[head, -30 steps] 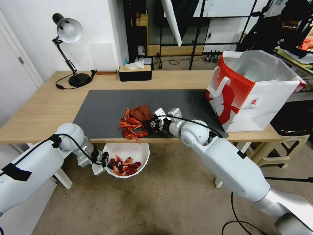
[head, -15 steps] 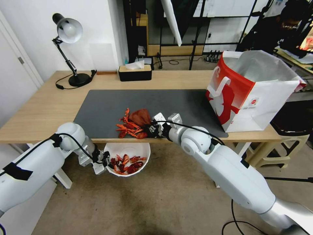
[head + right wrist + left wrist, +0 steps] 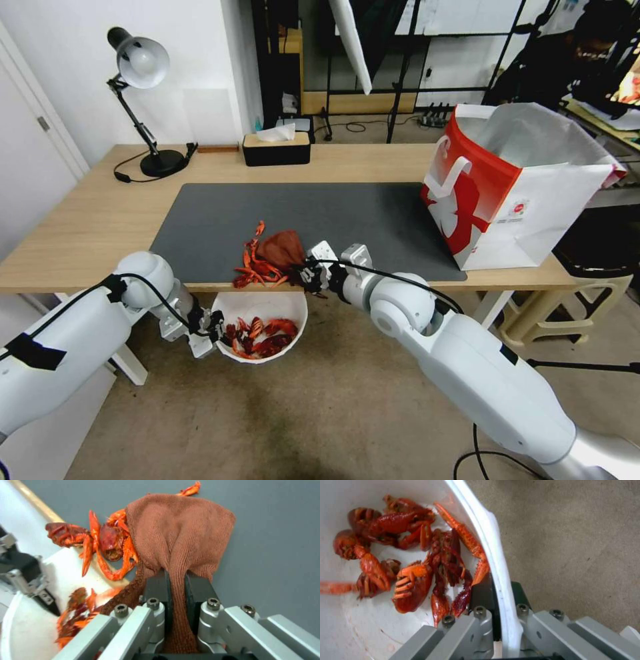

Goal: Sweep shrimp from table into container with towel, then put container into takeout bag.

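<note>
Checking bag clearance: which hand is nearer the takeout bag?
Right. The right hand grips the towel at the mat's front edge; the left hand holds the container below the table, farther from the takeout bag.

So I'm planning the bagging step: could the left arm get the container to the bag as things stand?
Probably not directly: the left gripper holds the container below the table edge, and the bag stands on the far right, past the right arm.

Both arms are clad in smooth white shells with rounded ball-like joints. A black cable is run along the outside of each arm, and a strip of black tape is seen on the left arm's shell. The left gripper (image 3: 215, 331) and right gripper (image 3: 308, 270) are built of silver-grey metal blocks fastened with dark hex-socket screws; the jaws are faced with what appear to be black pads.
</note>
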Available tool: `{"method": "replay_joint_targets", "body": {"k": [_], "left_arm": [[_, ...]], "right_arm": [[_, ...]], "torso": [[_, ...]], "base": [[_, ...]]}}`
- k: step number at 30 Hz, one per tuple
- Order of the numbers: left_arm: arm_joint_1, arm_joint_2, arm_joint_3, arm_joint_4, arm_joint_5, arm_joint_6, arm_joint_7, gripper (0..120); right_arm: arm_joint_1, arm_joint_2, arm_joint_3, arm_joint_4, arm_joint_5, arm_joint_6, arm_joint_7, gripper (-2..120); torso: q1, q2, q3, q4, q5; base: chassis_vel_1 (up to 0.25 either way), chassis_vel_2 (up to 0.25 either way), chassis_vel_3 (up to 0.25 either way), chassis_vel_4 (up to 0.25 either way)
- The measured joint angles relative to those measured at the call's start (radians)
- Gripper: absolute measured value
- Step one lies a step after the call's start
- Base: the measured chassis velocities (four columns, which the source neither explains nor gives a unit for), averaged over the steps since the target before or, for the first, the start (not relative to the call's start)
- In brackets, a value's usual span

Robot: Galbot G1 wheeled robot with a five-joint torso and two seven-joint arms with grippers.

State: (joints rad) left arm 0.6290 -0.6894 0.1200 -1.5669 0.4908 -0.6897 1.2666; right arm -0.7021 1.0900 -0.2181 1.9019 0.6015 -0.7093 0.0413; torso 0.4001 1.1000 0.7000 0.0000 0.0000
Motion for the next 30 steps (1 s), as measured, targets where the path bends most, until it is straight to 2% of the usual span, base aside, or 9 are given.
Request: {"method": "replay_joint_targets", "body": {"k": [30], "left_arm": [[-0.002,0.000,0.000,0.008,-0.001,-0.001,-0.002,0]], "right_arm": [[-0.171,-0.047,0.045,0.137,-0.053,0.001,-0.023,6]], "torso": [[0.000,0.000,0.000,0.0001,0.0000]], "base": [[0.000,0.000,0.000,0.000]]}}
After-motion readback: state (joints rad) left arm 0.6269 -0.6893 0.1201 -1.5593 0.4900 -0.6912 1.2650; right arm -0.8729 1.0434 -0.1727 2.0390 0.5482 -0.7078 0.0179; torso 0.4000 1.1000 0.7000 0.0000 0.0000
